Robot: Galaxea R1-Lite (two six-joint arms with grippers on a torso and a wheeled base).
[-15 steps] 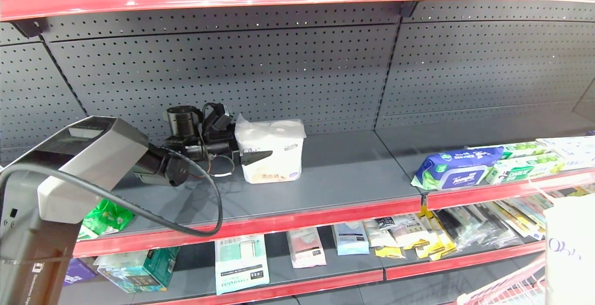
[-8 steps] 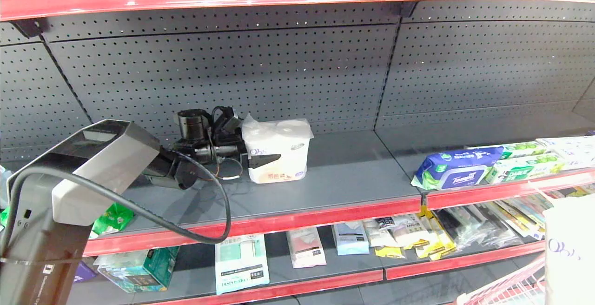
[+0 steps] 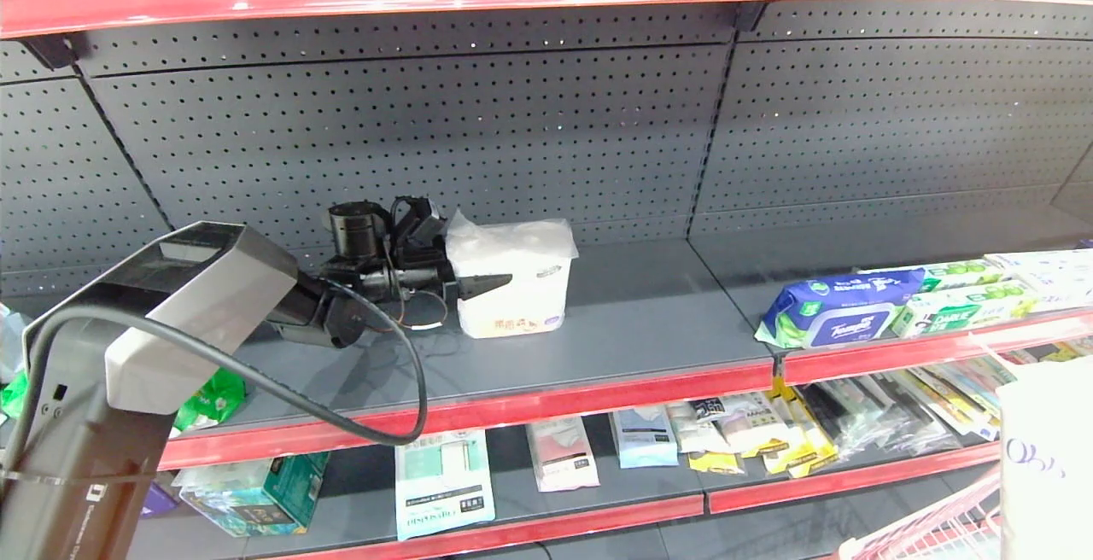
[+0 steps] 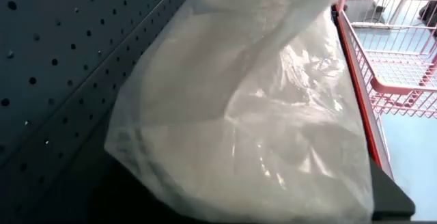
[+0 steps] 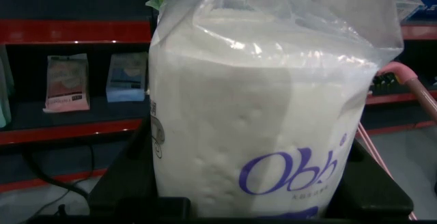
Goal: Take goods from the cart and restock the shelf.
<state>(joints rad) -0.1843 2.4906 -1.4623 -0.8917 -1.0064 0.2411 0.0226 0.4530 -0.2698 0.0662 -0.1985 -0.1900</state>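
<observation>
Pack risk: your pack [image 3: 512, 282] stands on the shelf [image 3: 615, 347], in the left bay. If you pull away askew, a finger could snag the loose wrap and tip it.
Left gripper [image 3: 504, 270]: pinches the pack from its left, with one finger across the near face and the other hidden behind.
Right gripper [image 5: 252, 183]: clamps a second pack [image 5: 259, 115], low right by the cart [image 3: 939, 530].

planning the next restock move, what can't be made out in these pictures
Cart inside: head view, cut off by the bottom edge.
Held pack: head view, cut off by the right edge.
Green packet: head view, partly behind the left arm.
Shelf behind the shelved pack: left wrist view, blocked by its wrap.
</observation>
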